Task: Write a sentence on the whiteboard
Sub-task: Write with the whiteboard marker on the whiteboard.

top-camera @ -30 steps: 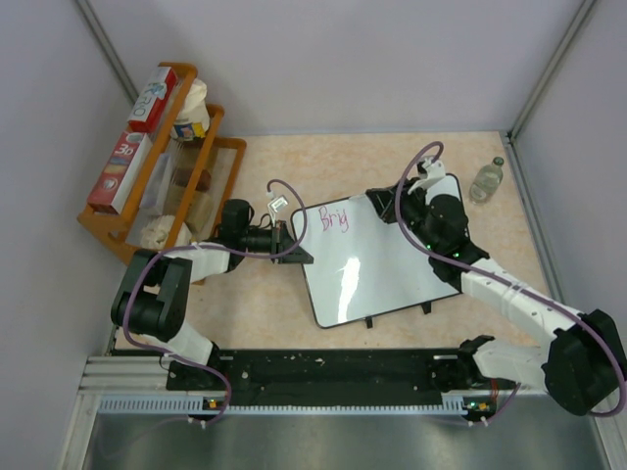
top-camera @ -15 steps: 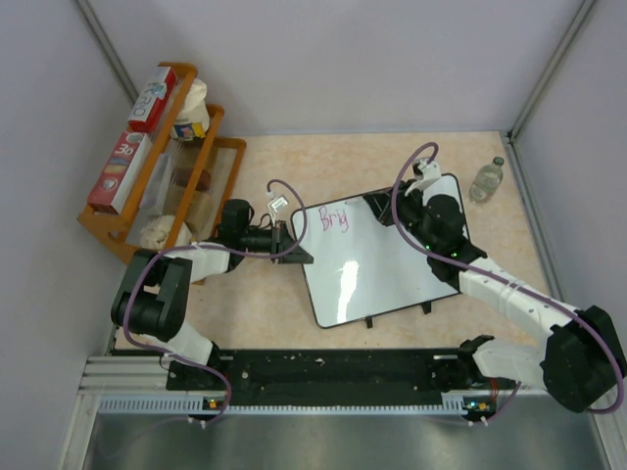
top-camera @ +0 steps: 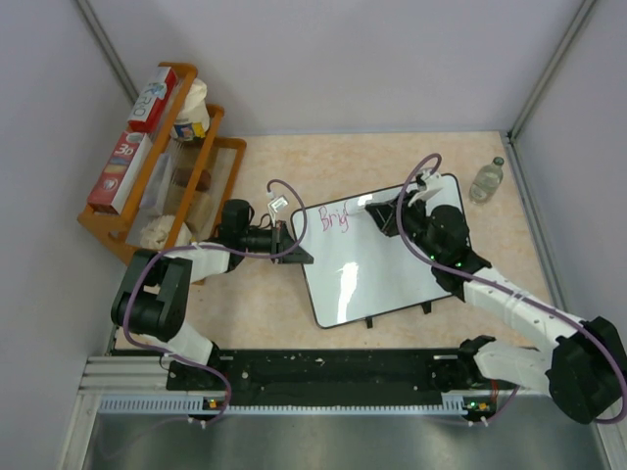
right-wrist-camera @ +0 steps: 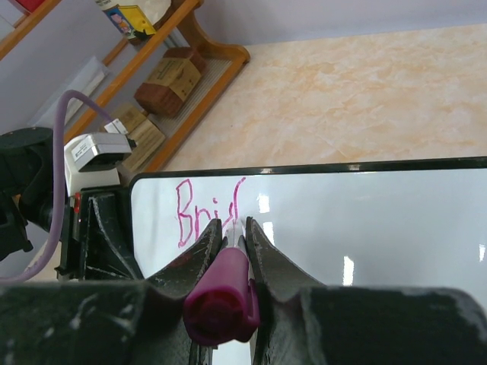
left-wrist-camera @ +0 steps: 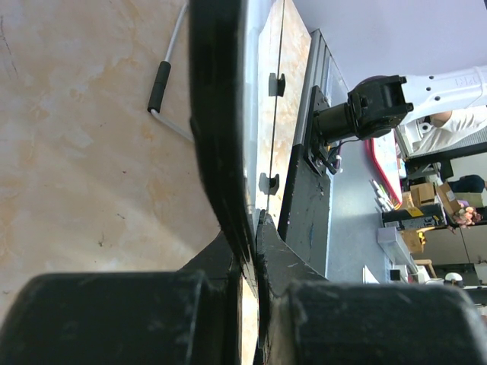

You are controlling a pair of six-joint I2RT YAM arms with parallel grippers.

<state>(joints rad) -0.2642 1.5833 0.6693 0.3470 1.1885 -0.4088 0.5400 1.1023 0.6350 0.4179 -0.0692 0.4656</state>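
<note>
Our sentence (top-camera: 334,218) has only "Bri" and a fourth letter at the whiteboard's (top-camera: 382,274) ten o'clock; right tool (right-wrist-camera: 232,228) pinches the marker (right-wrist-camera: 224,296), left tool (left-wrist-camera: 251,255) the board's edge.

Wooden rack (top-camera: 103,231) of boxes far left, small bottle (top-camera: 486,181) far right

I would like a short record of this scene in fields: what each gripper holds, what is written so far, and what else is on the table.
left gripper: shut on the left edge of the whiteboard
right gripper: shut on a magenta marker, tip at the board
sentence: pink letters starting "Bri", near the board's far left corner, not finished
other things: wooden rack far left; clear bottle far right
</note>
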